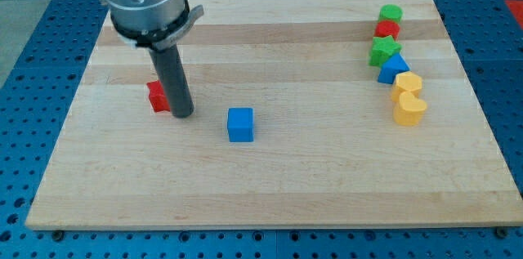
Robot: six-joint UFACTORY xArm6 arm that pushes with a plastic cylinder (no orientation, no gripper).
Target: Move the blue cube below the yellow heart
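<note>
One blue cube sits just right of my tip; no jaws here. One red block touches the tip's left; yellow heart lies far right.

A pale wooden board with visible grain stripes fills most of the view and rests on a blue perforated surface that shows on every side. Near the board's left part sits a small red block, its shape partly hidden. Along the view's right edge runs a close cluster of blocks: a green one at the top, a red one just below it and touching, then a green star-like block, then a blue block of unclear shape, and just below that a yellow block with rounded corners.
</note>
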